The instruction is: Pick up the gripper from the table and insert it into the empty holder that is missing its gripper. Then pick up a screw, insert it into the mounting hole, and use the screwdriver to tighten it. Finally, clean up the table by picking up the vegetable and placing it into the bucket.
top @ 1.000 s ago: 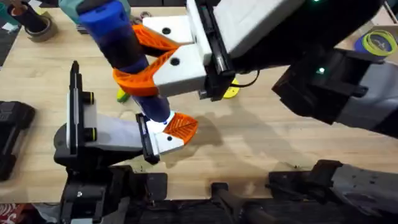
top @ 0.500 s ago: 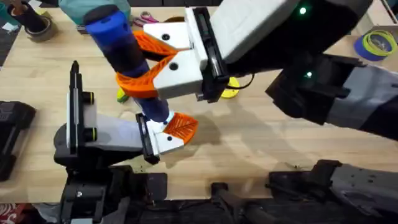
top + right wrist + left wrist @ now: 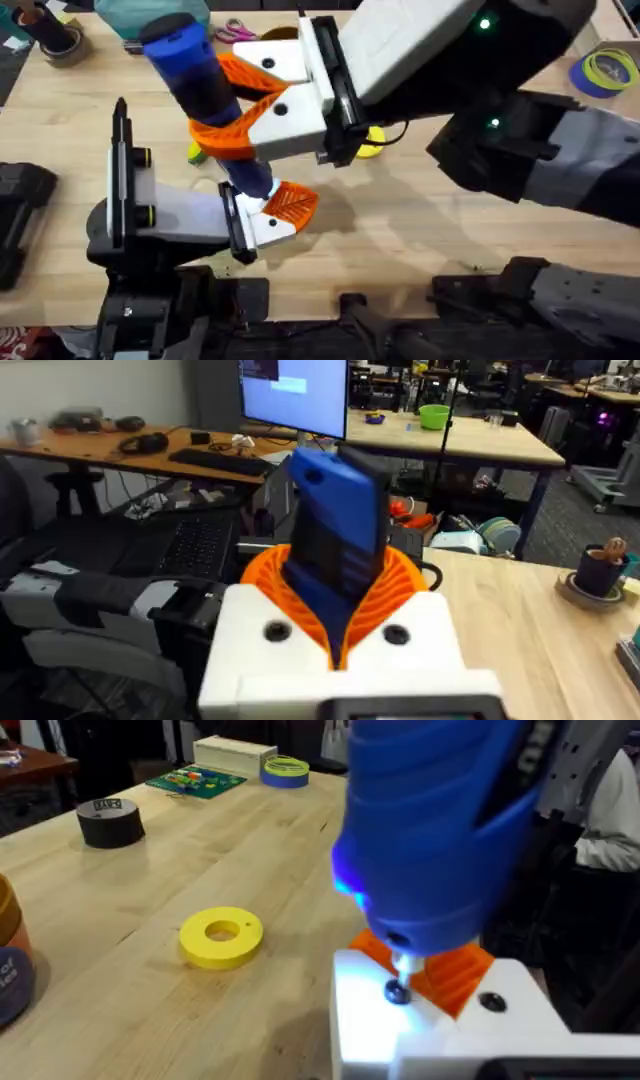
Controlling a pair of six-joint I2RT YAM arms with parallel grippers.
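Far left over the table is the left arm's own claw point(image 3: 225, 225), held up off the wood: white blocky plastic holder point(image 3: 268, 228) with the small orange ribbed fingertip gripper point(image 3: 292, 201) already seated at its end; whether that claw is open or closed you cannot tell. Over it stands the blue pen-shaped power screwdriver point(image 3: 205, 95), clamped upright between the orange ribbed pads point(image 3: 245, 70) of the right gripper point(image 3: 235, 105), fingers closed snug on its body. In the left wrist view the thin silver bit meets the small dark screw point(image 3: 397, 991) in the white block, a blue glow at the tool's nose. You're judged to be mid-tightening: keep the bit square on the screw head, press straight down, don't let the tool tilt or skate onto the orange part. Just behind the tool a bit of the yellow-and-green toy vegetable point(image 3: 197, 152) lies on the table, waiting for cleanup. Right of that, a yellow round plastic spool point(image 3: 371, 144) lies half under the right arm, and a blue-and-yellow tape roll point(image 3: 603, 70) sits far right; neither blocks the screw, but the right arm hides much of the middle.
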